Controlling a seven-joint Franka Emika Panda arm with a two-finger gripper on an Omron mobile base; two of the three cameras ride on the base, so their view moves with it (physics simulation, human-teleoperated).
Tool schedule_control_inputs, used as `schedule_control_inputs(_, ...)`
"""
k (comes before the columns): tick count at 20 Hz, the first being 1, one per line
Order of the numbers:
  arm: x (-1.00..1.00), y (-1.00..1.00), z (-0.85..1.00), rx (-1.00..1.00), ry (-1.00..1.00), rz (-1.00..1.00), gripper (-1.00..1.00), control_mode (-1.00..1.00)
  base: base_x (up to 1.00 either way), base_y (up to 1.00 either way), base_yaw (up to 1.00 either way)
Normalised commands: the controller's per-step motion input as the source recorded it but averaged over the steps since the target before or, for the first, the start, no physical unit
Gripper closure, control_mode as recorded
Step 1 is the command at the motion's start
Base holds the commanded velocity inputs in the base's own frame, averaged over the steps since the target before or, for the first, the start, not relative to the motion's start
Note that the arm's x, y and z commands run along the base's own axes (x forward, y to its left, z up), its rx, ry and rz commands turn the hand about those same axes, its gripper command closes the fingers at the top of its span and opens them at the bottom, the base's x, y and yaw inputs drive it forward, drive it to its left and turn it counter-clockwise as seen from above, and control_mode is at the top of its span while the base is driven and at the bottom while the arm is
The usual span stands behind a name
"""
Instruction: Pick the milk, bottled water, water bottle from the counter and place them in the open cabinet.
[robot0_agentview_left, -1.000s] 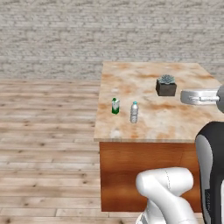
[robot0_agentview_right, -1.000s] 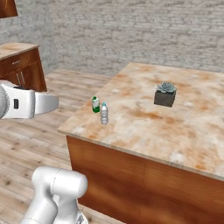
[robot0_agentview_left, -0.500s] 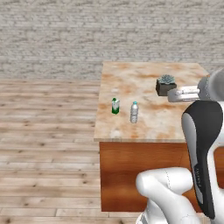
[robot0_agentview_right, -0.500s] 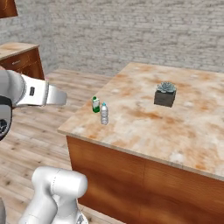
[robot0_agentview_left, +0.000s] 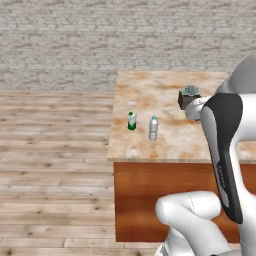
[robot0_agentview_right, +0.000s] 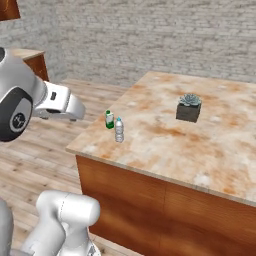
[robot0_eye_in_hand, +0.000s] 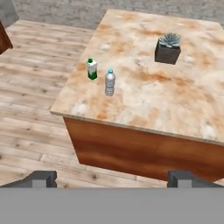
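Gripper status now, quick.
Gripper: open, jaws spread wide, holding nothing; it hangs off the near edge of the counter, short of the milk and the bottled water.

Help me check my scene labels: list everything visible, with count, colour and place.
milk: one, green-and-white carton, near the counter's left edge.
bottled water: one, clear with blue cap, just beside the milk, apart from it.
potted succulent: one, grey-green plant in a dark square pot, far side of the counter.
counter: one, beige marble with rust-orange veins, wooden base.
floor: pale wood planks.
wall: grey-white brick, behind the counter.
gripper: one, dark fingertips, open, holding nothing, above the floor short of the counter.
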Motion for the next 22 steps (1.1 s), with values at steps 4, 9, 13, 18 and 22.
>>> schedule_control_inputs(4, 0.08, 0.00, -0.34, -0.01, 0.17, 0.00, -1.00, -1.00, 0.00, 0.00, 0.00)
schedule_control_inputs(9, 0.30, 0.00, -0.49, 0.00, -0.04, 0.04, -1.00, -1.00, 0.00, 0.00, 0.00)
schedule_control_inputs(13, 0.39, 0.00, -0.34, 0.00, -0.01, 0.03, -1.00, -1.00, 0.00, 0.00, 0.00)
schedule_control_inputs(18, 0.52, 0.00, -0.19, 0.01, 0.03, 0.02, -1.00, -1.00, 0.00, 0.00, 0.00)
schedule_control_inputs(22, 0.58, 0.00, -0.17, 0.02, 0.04, 0.01, -1.00, -1.00, 0.00, 0.00, 0.00)
